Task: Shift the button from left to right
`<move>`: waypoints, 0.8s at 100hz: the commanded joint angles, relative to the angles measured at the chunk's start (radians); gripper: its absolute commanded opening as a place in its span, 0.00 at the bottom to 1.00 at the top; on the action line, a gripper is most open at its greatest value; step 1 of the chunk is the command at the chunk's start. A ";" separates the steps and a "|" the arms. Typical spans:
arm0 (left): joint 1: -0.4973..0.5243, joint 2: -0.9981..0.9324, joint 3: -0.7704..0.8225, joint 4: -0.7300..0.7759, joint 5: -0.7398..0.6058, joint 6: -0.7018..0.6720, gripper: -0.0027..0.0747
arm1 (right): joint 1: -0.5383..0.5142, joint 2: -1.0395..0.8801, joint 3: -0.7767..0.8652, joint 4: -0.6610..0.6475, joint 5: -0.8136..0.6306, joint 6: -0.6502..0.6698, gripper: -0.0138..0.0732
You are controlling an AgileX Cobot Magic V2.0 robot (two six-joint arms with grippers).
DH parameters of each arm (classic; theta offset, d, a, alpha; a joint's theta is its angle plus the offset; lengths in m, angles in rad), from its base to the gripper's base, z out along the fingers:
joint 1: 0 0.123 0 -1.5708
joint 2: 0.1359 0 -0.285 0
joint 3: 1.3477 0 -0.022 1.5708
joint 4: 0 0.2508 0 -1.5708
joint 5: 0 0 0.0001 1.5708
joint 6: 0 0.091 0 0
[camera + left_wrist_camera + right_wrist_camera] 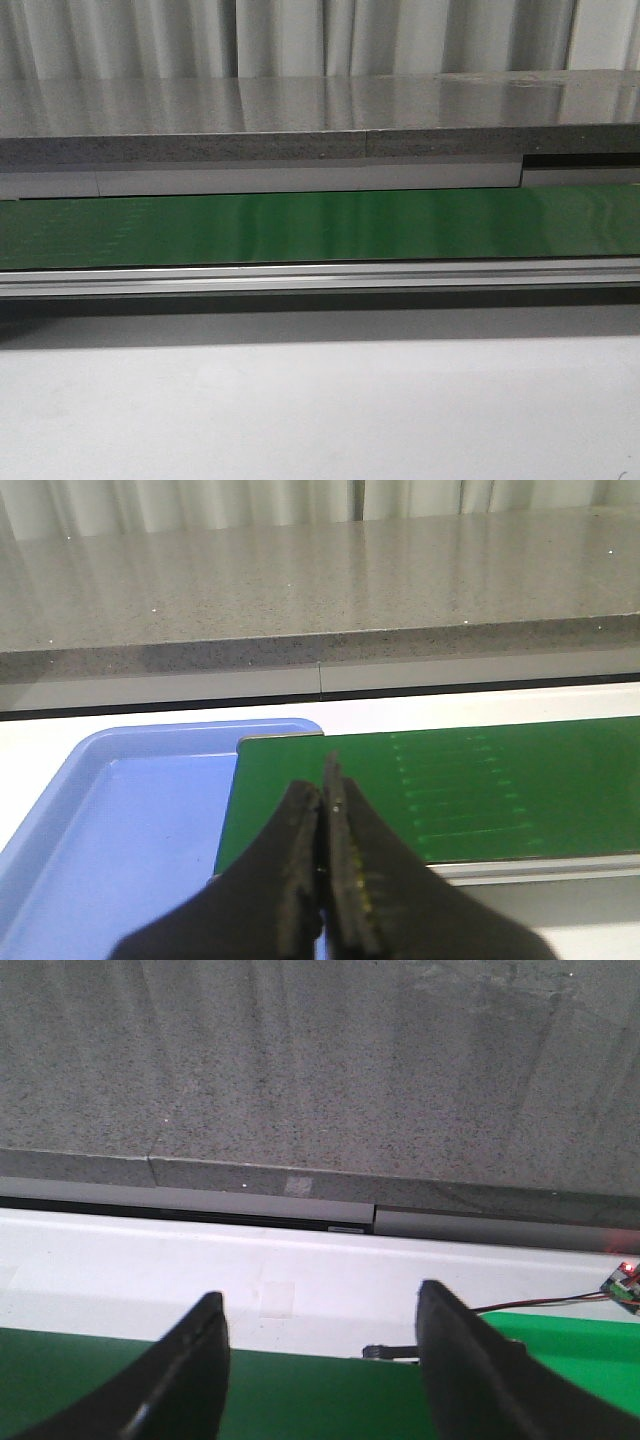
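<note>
The button is out of view in all three views. My left gripper (326, 785) is shut with nothing between its black fingers; its tips hang over the near left end of the green conveyor belt (480, 790), beside a blue tray (110, 850). My right gripper (320, 1310) stands open and empty above the green belt (320, 1400), close to the belt's far edge. Neither gripper shows in the front view, where the green belt (320, 228) runs bare across the picture.
A grey stone counter (300, 120) runs behind the belt. An aluminium rail (320, 278) borders the belt's near side, with white table (320, 410) in front. A small circuit board with red wires (625, 1285) lies near the belt in the right wrist view.
</note>
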 commanded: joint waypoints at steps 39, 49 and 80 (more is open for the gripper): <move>-0.006 0.010 -0.028 -0.007 -0.075 0.000 0.01 | 0.006 -0.570 0.437 0.047 -0.121 -0.001 0.65; -0.006 0.010 -0.028 -0.007 -0.075 0.000 0.01 | 0.006 -0.659 0.483 0.047 -0.095 -0.001 0.65; -0.006 0.010 -0.028 -0.007 -0.075 0.000 0.01 | 0.005 -0.726 0.515 0.047 -0.032 -0.001 0.41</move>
